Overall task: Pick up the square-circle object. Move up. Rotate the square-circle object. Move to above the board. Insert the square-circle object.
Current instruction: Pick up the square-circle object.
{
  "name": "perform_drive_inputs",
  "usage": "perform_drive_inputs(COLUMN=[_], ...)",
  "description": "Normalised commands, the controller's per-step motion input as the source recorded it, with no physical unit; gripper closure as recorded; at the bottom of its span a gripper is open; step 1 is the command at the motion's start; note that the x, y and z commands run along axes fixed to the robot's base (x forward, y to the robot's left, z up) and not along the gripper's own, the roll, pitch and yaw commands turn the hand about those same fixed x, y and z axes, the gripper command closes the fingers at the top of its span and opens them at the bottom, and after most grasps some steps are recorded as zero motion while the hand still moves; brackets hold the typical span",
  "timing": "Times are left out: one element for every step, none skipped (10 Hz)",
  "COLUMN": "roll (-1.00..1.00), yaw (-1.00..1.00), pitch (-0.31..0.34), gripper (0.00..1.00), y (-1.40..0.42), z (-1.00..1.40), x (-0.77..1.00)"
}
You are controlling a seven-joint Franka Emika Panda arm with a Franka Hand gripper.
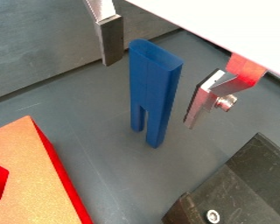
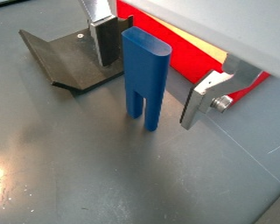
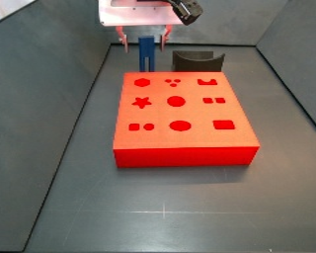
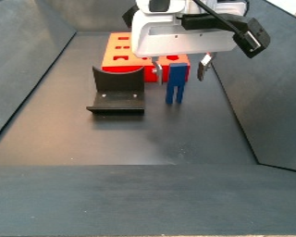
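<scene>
While unclamped, tool [image 2: 143, 80] astride square-circle object [image 2: 145, 79]

The pincer [image 2: 149, 77] hung low at the upper middle of a side view, its silver fingers [image 1: 201, 99] spread on either side of the square-circle object [image 1: 153, 94], with a clear gap between each pad and the blue faces. The block stood upright on the dark floor [image 3: 68, 188]. The board [image 3: 181, 119] filled the middle of that side view, just beside the block. The fixture [image 4: 117, 91] stood close at the left centre of a side view. Open floor lay toward the lower edge in both side views.
</scene>
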Motion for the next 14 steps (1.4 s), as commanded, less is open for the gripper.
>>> perform_drive_inputs(roll=[0.00, 0.00, 0.00, 0.00, 0.00, 0.00, 0.00, 0.00, 0.00, 0.00, 0.00, 0.00, 0.00, 0.00], yaw=[0.00, 0.00, 0.00, 0.00, 0.00, 0.00, 0.00, 0.00, 0.00, 0.00, 0.00, 0.00, 0.00, 0.00], pitch=[0.000, 0.000, 0.000, 0.000, 0.000, 0.000, 0.000, 0.000, 0.000, 0.000, 0.000, 0.000, 0.000, 0.000], gripper=[0.00, 0.00, 0.00, 0.00, 1.00, 1.00, 1.00, 1.00, 1.00, 1.00, 1.00, 1.00, 1.00, 1.00], y=[-0.02, -0.07, -0.05, 0.00, 0.00, 0.00, 0.00, 0.00, 0.00, 0.00, 0.00, 0.00, 0.00, 0.00], z=[0.00, 0.00, 0.00, 0.00, 0.00, 0.00, 0.00, 0.00, 0.00, 0.00, 0.00, 0.00, 0.00, 0.00], x=[0.01, 0.00, 0.00, 0.00, 0.00, 0.00, 0.00, 0.00, 0.00, 0.00, 0.00, 0.00, 0.00, 0.00])
